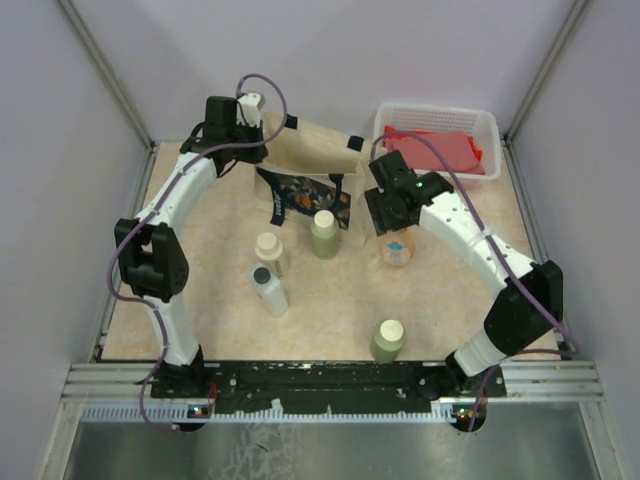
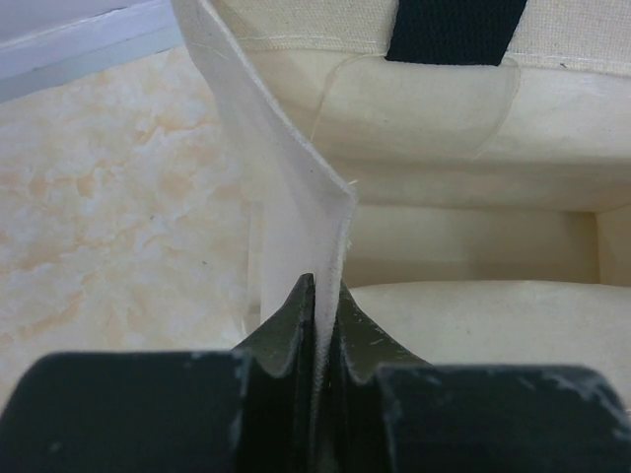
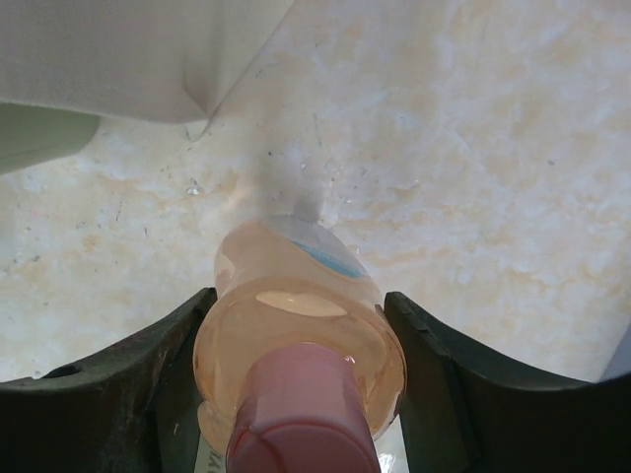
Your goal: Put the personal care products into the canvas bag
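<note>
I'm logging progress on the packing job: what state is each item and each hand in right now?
left hand: shut on the canvas bag rim
right hand: shut on the peach flask
canvas bag: mouth open, no bottle visible inside
far olive bottle: on the table, outside the bag
near olive bottle: same
beige bottle: same
white bottle: same

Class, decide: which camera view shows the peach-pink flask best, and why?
Right wrist view: the peach-pink flask fills the frame between the fingers of the right gripper. The top view shows it small, partly hidden under that gripper. The left wrist view misses it, showing the canvas bag.
</note>
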Motion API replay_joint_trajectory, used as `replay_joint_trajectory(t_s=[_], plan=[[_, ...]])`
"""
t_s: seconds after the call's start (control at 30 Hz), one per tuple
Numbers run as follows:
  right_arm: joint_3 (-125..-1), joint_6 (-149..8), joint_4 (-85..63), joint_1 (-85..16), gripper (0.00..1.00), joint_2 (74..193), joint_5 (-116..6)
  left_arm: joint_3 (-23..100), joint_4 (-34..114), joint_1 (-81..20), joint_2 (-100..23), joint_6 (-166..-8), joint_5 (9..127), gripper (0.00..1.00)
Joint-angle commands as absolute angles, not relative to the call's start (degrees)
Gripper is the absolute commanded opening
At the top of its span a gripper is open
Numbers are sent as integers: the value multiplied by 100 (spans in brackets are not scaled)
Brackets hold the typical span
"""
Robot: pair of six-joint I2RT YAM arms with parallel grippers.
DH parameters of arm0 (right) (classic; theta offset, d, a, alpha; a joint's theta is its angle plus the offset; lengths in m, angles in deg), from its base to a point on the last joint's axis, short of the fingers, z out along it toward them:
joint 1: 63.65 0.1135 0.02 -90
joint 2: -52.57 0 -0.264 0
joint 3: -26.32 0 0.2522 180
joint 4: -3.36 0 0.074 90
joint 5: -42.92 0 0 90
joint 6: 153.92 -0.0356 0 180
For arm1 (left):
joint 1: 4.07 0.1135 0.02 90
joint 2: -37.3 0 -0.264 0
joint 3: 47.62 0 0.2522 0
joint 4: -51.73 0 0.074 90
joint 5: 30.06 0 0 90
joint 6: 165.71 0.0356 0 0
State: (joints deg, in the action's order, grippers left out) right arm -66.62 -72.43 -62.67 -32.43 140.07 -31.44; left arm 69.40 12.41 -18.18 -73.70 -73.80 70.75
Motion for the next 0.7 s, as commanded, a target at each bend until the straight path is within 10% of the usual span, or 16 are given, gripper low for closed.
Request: replay_joint_trajectory(t_s=[0.0, 0.67], plan=[[-7989, -7187, -6661, -3338, 0, 13765, -2561, 6816, 1151, -1858, -7215, -7435, 7261, 0], [-11744, -5872, -5091, -3350, 0, 14768, -3565, 6893, 1178, -1866, -7266, -7393, 7586, 0]])
